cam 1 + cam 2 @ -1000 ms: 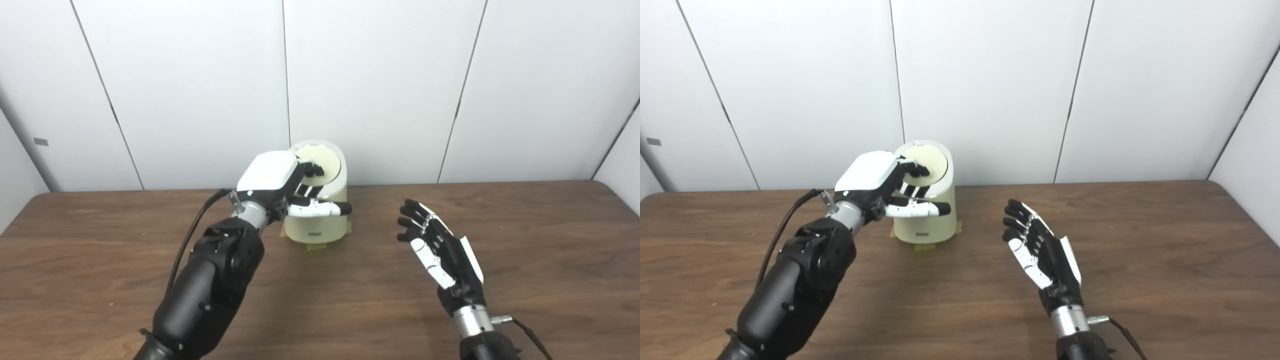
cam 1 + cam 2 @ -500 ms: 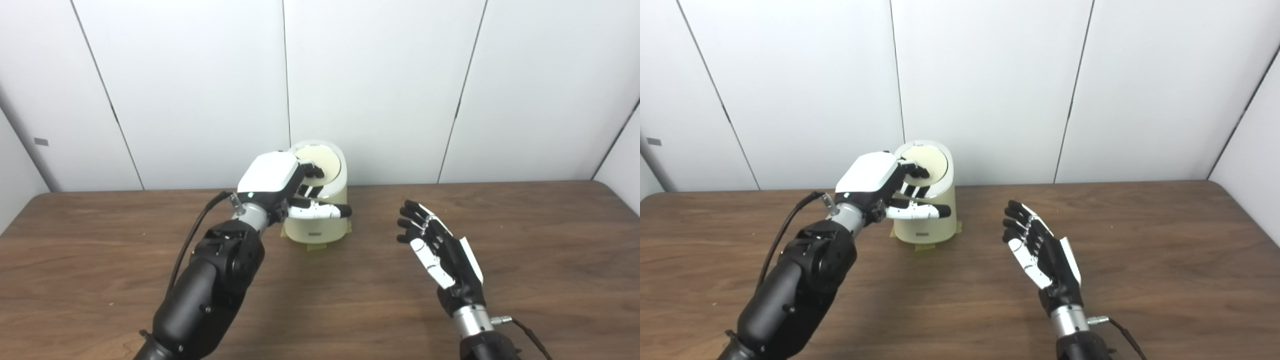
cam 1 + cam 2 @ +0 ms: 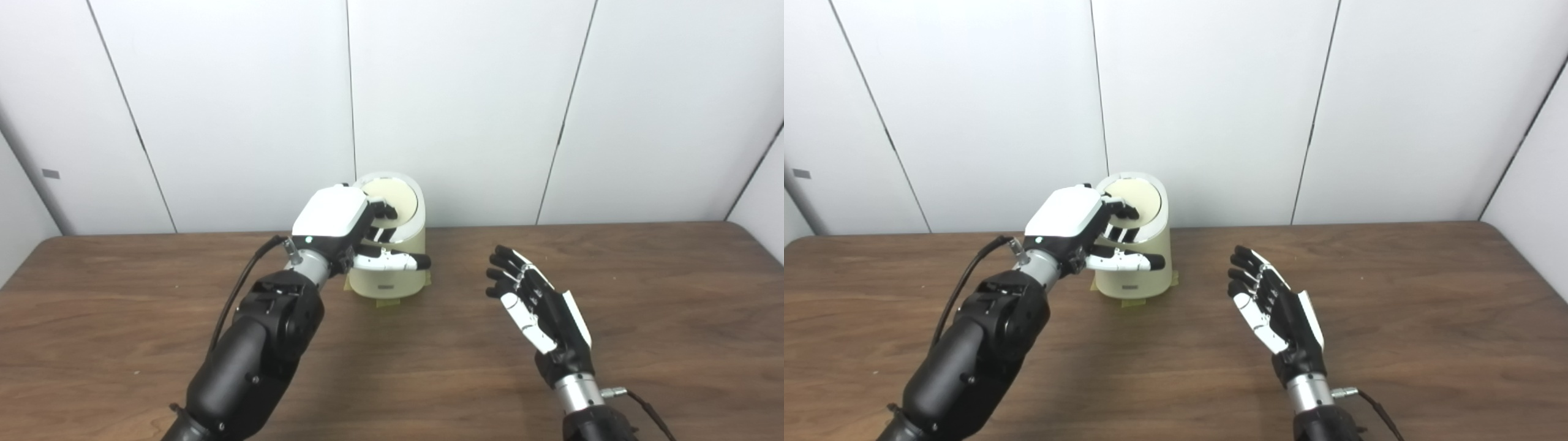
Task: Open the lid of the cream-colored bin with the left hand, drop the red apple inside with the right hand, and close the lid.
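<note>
The cream-colored bin [image 3: 395, 278] stands at the back middle of the table, close to the wall. Its round lid [image 3: 403, 197] slopes toward me and looks closed. My left hand [image 3: 340, 223] is at the bin's upper left; its fingers [image 3: 383, 211] curl onto the lid and its thumb [image 3: 392, 262] stretches across the bin's front. It grips nothing. My right hand [image 3: 539, 306] hovers to the right of the bin, palm facing left, fingers close together, empty. No red apple is in either view.
The brown wooden table [image 3: 674, 294] runs to the white panel wall [image 3: 465, 110] behind the bin. Tape patches [image 3: 383, 301] lie under the bin's base. A black cable [image 3: 236, 300] runs along my left forearm.
My left hand has shifted very slightly right against the lid and its thumb has dropped a little. The right hand and the bin have not moved.
</note>
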